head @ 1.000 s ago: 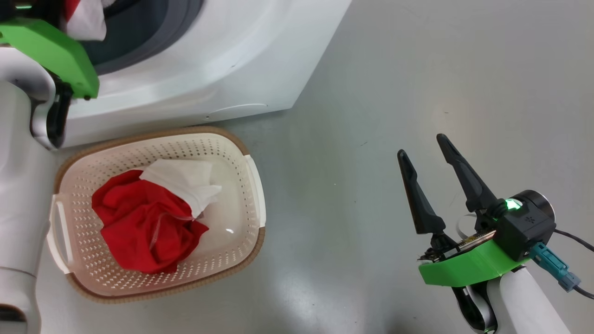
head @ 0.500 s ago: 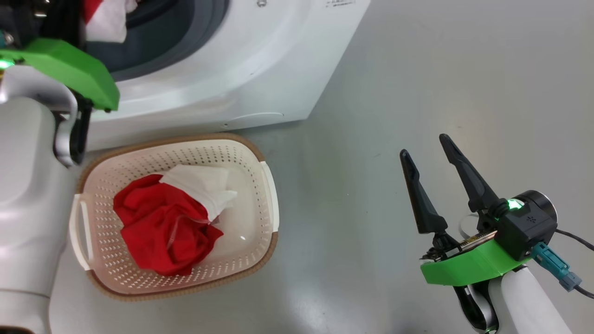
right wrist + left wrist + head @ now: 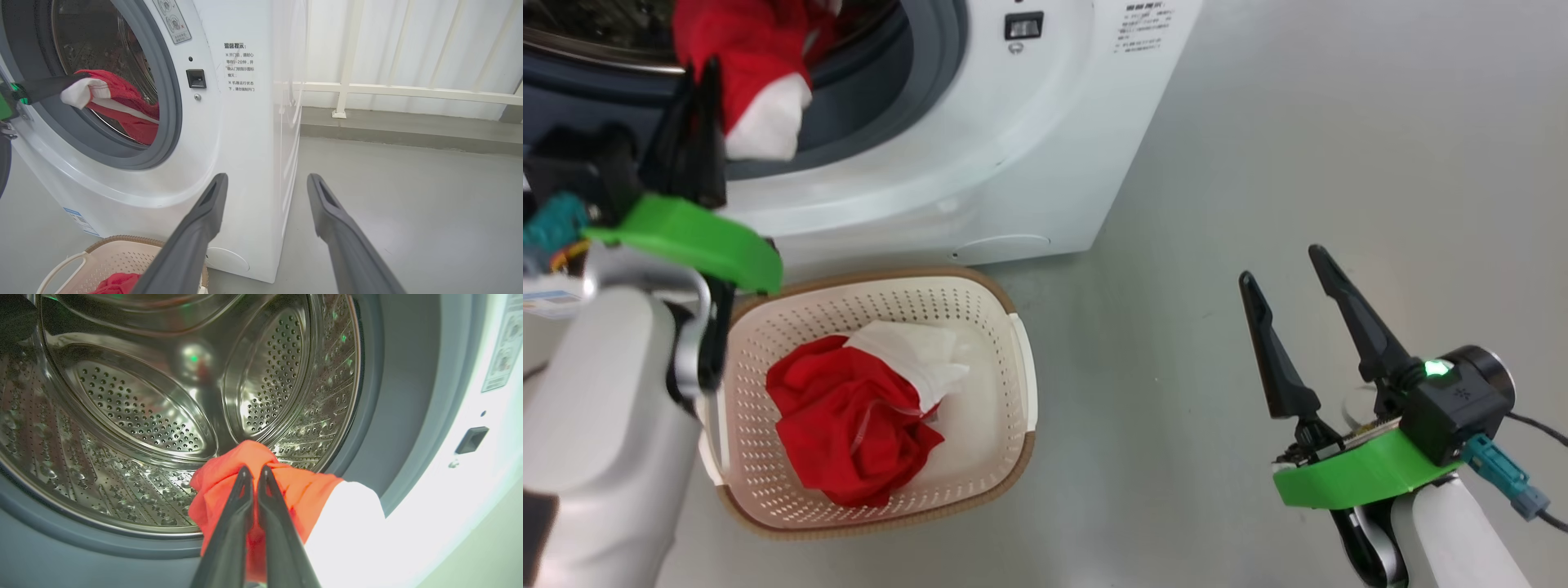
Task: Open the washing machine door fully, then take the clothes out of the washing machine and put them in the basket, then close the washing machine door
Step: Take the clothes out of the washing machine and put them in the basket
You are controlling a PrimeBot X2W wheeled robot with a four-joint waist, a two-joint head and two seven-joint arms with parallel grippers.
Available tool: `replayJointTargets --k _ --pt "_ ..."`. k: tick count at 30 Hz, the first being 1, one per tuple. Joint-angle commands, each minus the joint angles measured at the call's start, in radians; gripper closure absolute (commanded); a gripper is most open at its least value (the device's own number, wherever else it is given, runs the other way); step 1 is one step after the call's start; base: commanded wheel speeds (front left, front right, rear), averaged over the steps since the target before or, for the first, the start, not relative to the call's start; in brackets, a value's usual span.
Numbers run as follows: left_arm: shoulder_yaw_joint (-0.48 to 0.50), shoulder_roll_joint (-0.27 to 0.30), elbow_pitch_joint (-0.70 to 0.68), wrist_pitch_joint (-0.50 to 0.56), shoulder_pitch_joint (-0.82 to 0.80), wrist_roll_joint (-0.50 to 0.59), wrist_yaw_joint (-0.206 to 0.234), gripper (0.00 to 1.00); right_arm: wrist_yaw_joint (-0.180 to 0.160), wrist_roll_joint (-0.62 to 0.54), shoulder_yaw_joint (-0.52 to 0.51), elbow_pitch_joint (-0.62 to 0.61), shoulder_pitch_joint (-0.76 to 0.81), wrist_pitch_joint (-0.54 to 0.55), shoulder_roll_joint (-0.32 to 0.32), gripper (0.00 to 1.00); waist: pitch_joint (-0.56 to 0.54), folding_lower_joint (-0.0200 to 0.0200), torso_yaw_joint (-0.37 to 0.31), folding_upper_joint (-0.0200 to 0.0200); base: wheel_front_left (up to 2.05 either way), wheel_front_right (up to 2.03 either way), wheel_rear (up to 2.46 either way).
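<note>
My left gripper is shut on a red and white garment of the clothes, at the mouth of the washing machine. The left wrist view shows the gripper pinching this garment in front of the perforated steel drum. In the right wrist view the garment hangs over the grey ring. Below the machine, the cream basket holds another red and white garment. My right gripper stands open over bare floor to the right. The washing machine door is out of view.
A white railing and a low concrete curb run behind the machine's right side. Grey floor stretches to the right of the basket and around my right gripper.
The head camera has shifted, so the machine and basket sit lower and further right. My left gripper, still shut on the garment, seems drawn back a little from the drum. The right arm has barely moved.
</note>
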Motion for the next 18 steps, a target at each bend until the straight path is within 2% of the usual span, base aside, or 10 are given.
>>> replayJointTargets --k 1,18 --pt "0.033 0.043 -0.050 -0.011 0.022 -0.004 0.015 1.00 0.006 -0.001 0.021 -0.021 0.020 -0.006 -0.002 0.00 -0.018 0.0000 0.009 -0.0001 0.00 0.00 0.00" --pt "0.055 0.062 -0.401 -0.011 0.379 -0.022 0.133 1.00 0.006 -0.001 -0.004 -0.021 0.081 -0.006 -0.002 0.00 -0.155 0.0000 0.019 -0.0001 0.00 0.00 0.00"
